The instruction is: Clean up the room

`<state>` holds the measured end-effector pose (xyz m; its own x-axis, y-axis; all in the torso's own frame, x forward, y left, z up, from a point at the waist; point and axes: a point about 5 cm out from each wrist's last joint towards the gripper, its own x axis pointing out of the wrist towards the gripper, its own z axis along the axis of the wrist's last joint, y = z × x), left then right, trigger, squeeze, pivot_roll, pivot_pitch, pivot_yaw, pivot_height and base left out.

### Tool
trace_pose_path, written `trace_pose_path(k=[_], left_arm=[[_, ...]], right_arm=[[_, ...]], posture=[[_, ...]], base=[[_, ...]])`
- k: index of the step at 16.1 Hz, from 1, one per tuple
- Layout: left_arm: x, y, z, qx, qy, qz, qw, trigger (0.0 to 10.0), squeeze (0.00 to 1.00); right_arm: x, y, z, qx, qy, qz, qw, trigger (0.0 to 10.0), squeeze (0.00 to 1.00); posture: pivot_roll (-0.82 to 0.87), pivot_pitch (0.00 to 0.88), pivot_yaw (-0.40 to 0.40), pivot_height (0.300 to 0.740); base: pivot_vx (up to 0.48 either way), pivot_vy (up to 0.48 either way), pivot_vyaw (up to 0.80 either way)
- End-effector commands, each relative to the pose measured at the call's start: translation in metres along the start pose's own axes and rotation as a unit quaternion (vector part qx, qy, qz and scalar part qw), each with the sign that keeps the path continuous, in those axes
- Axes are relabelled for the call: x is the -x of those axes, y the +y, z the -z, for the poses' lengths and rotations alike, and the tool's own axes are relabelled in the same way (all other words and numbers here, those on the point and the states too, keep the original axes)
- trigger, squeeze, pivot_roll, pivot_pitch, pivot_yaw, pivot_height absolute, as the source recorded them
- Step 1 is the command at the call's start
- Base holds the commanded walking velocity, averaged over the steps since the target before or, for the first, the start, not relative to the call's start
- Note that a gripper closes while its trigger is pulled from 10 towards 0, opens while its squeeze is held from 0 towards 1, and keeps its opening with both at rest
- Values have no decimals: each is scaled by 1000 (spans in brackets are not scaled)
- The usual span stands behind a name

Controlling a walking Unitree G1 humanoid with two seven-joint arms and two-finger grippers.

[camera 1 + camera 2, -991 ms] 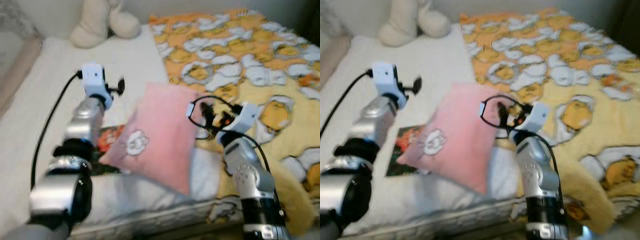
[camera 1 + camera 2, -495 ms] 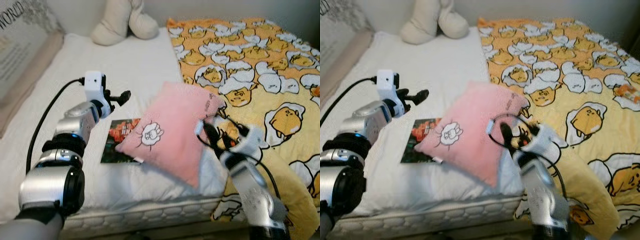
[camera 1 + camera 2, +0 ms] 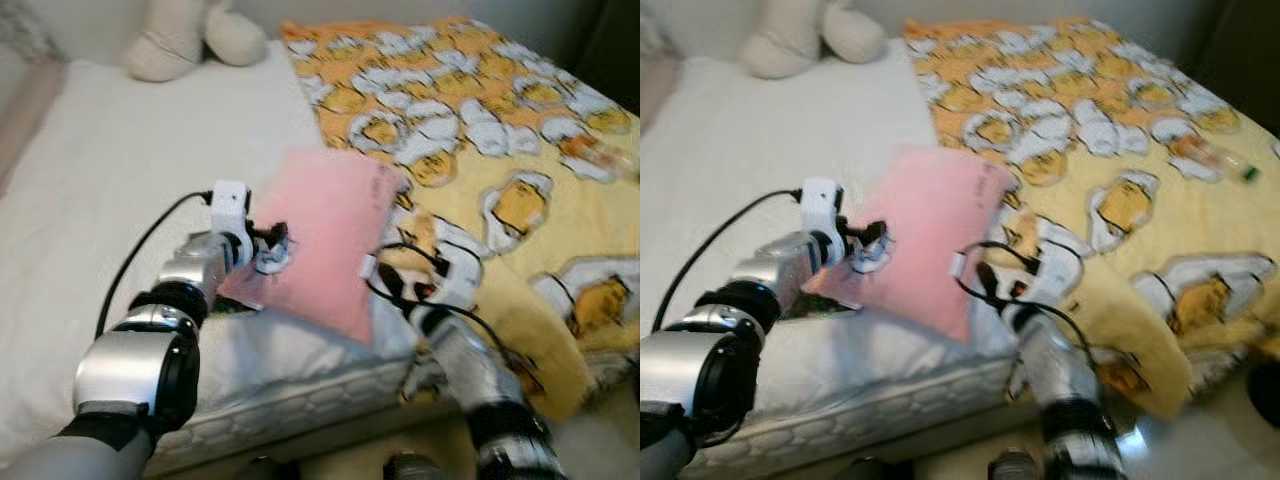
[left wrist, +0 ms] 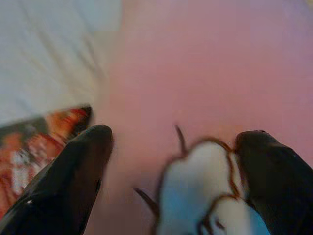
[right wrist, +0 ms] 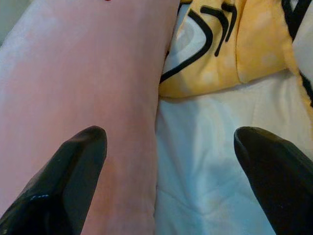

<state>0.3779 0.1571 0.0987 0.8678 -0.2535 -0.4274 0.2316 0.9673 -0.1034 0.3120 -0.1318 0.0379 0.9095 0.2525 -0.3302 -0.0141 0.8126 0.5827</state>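
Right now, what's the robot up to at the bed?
The robot is leaning over the bed with both arms at a pink pillow lying near the edge. The left gripper is open over the pillow's white rabbit patch, beside a picture book. The right gripper is open, straddling the pillow's other edge next to the yellow patterned blanket. Nothing is gripped yet. A cream plush toy sits farther up the bed.

Home bedrm, bed (image 3: 90, 180) w/ cartoon blanket (image 3: 500, 130), plush toy (image 3: 180, 35)
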Motion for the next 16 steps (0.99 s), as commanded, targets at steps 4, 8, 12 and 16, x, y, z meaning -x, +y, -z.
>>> trace_pose_path(k=[4,8,12,16], left_arm=[[0,-3,24,-22,40,0,999,10000,0],[2,4,22,-14,34,-16,999,10000,0],[-1,-8,27,-12,43,8,999,10000,0],[-5,-31,35,-26,59,56,996,5490,0]], right_arm=[[-22,27,-4,14,-5,-36,999,10000,0],[-31,49,1,11,-2,-70,997,10000,0],[-36,70,10,-2,16,-90,996,10000,0],[-37,73,14,-5,30,-90,995,0,0]], posture=[[-252,137,93,740],[-229,143,88,740],[-208,148,76,740],[-190,146,79,740]], base=[[0,0,0],[0,0,0],[0,0,0],[0,0,0]])
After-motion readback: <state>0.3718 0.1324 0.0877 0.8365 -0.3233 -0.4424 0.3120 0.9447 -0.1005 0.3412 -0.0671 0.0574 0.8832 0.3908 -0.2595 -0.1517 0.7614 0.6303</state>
